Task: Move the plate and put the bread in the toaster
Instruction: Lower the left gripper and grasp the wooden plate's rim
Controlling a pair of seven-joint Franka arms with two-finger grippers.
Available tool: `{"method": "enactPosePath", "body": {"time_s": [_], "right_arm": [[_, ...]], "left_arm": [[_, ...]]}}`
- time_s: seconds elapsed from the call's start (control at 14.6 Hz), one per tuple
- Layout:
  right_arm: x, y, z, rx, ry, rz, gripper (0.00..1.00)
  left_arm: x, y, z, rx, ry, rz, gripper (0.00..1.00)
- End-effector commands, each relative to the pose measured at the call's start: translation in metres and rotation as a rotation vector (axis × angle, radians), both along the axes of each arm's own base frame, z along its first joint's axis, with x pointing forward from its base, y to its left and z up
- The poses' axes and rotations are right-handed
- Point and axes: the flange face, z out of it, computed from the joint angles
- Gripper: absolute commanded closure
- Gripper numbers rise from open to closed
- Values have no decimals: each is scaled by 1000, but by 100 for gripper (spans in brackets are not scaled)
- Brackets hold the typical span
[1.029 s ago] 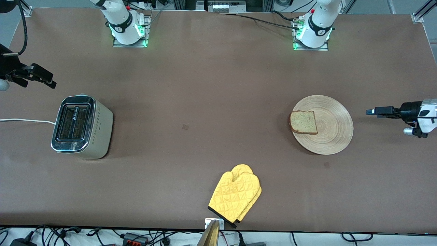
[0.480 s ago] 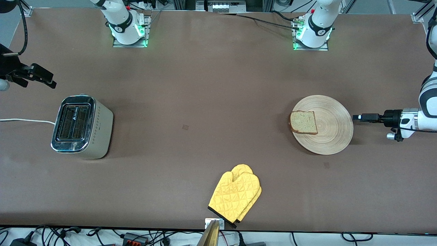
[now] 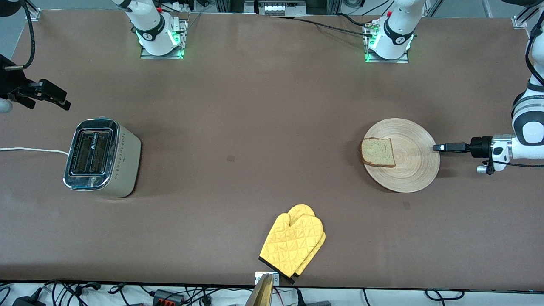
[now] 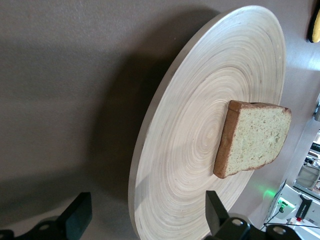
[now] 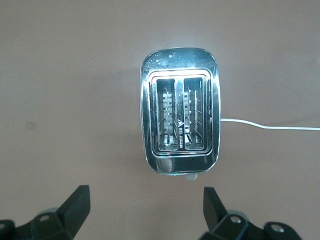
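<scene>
Left gripper now at plate rim — pale ringed wood.

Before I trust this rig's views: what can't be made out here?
- Front view: whether the left gripper touches the plate; seen from above.
- Left wrist view: the plate's rim nearest the camera, cut by the frame edge.
- Front view: right gripper wrist, cut by the edge.

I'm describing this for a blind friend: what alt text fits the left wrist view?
A slice of bread lies on a round light-wood plate on a brown table, with the left claw open at the plate's rim.
</scene>
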Motion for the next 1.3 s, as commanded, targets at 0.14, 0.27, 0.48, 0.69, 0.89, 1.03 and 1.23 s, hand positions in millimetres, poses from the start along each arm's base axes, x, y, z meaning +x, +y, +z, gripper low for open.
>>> {"method": "enactPosePath", "body": {"time_s": [0.14, 0.27, 0.48, 0.69, 0.89, 1.03, 1.23], "right_arm": [[-4, 1, 1, -15, -14, 22, 0], [-3, 4, -2, -15, -11, 28, 0], [-2, 4, -3, -15, -9, 26, 0], [-2, 4, -3, -15, -11, 28, 0], [-2, 4, -2, -15, -12, 28, 0], [-2, 4, -3, -15, -11, 28, 0], [-2, 4, -3, -15, -11, 28, 0]], "left_arm": [[0, -7, -7, -49, -16, 27, 13], [-1, -12, -11, -62, -9, 28, 13], [-3, -15, -14, -73, -6, 38, 15], [-2, -17, -13, -78, -5, 35, 29], [-3, -19, -12, -87, 0, 27, 39], [-2, -20, -11, -95, 4, 22, 55], [-2, -19, -6, -113, 11, 15, 78]]}}
